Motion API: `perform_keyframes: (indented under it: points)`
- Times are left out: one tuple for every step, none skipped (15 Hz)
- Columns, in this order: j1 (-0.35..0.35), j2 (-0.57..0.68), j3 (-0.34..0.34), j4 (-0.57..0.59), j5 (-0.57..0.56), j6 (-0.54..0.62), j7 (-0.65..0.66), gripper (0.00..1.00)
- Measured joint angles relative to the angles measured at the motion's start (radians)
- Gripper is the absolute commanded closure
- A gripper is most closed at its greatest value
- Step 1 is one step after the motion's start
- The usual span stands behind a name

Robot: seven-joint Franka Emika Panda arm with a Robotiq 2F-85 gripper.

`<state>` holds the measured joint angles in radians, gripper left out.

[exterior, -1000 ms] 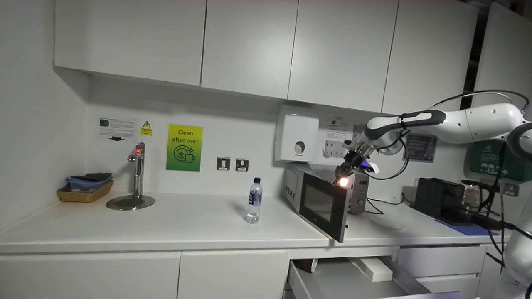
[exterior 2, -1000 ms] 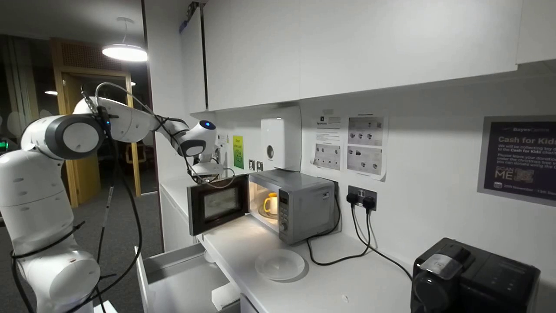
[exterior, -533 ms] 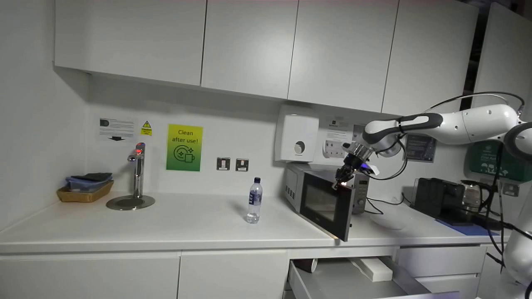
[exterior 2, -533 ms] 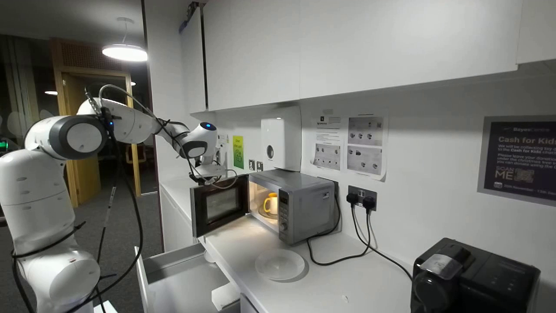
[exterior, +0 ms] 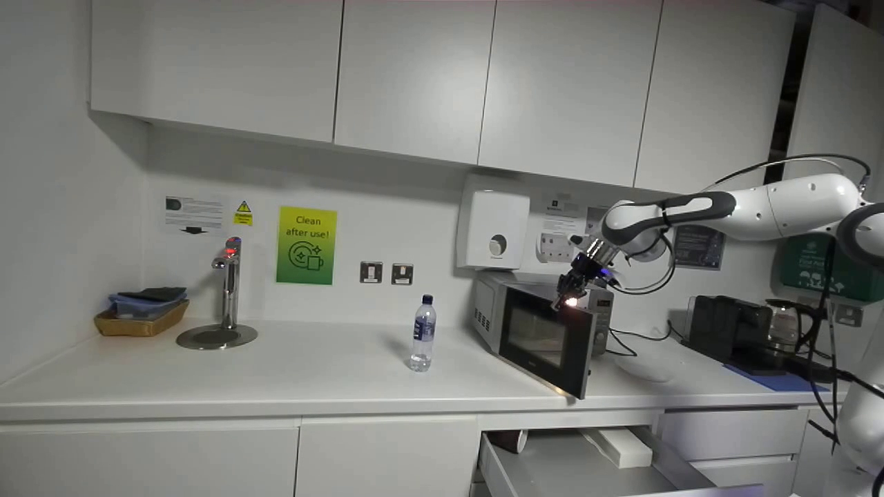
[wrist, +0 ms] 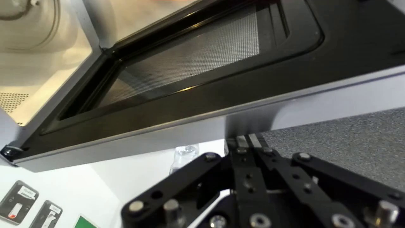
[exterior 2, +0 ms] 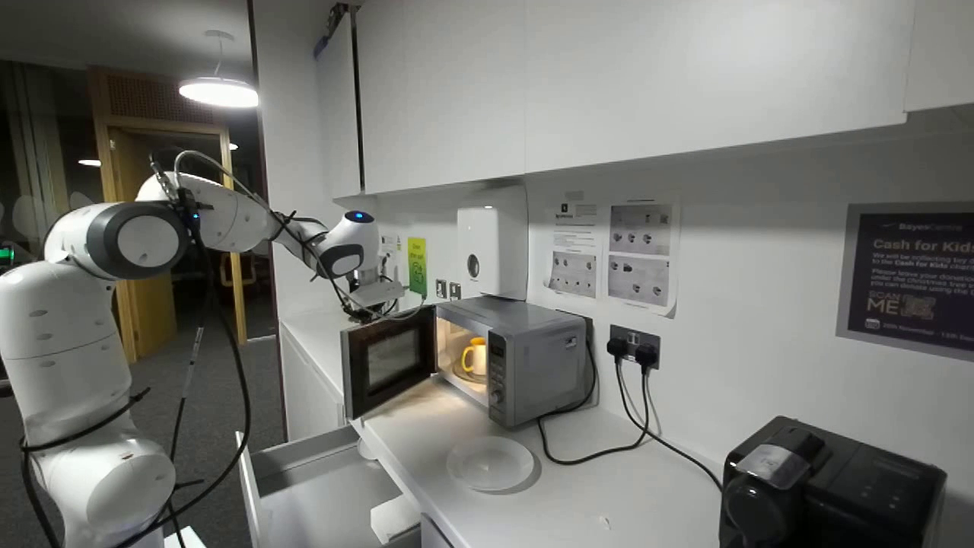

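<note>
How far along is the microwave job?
Looks done: yellow cup sits inside the lit microwave. In hand: claw shut at the top edge of the door, probably to push it from outside; contact unclear. Left: door stands open, so swinging it closed likely remains.

in an exterior view i read "clean after use!" on the green poster [exterior: 306, 245], and "caution" beneath a warning triangle [exterior: 244, 206] on the small yellow sign [exterior: 242, 215]; in an exterior view, "cash for kids" and "scan me" on the dark poster [exterior 2: 907, 280]. in my wrist view the labels [wrist: 26, 192] on the wall switches [wrist: 19, 202] are too blurred to read.
</note>
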<state>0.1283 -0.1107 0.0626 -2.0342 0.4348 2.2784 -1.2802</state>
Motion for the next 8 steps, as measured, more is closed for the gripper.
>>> perform_keyframes:
  points:
    - [0.0, 0.001, -0.001, -0.001, -0.018, 0.012, 0.0, 1.0]
    - [-0.001, 0.003, -0.003, -0.001, -0.04, 0.02, 0.0, 1.0]
    - [-0.002, 0.006, -0.007, -0.001, -0.063, 0.025, 0.0, 1.0]
    - [-0.005, 0.01, -0.011, -0.001, -0.086, 0.034, 0.0, 1.0]
    - [-0.01, 0.016, -0.014, -0.001, -0.11, 0.045, 0.0, 1.0]
    - [-0.016, 0.022, -0.018, -0.001, -0.131, 0.056, 0.0, 1.0]
    - [-0.023, 0.028, -0.021, -0.001, -0.151, 0.07, 0.0, 1.0]
    - [-0.029, 0.035, -0.026, -0.001, -0.169, 0.088, 0.0, 1.0]
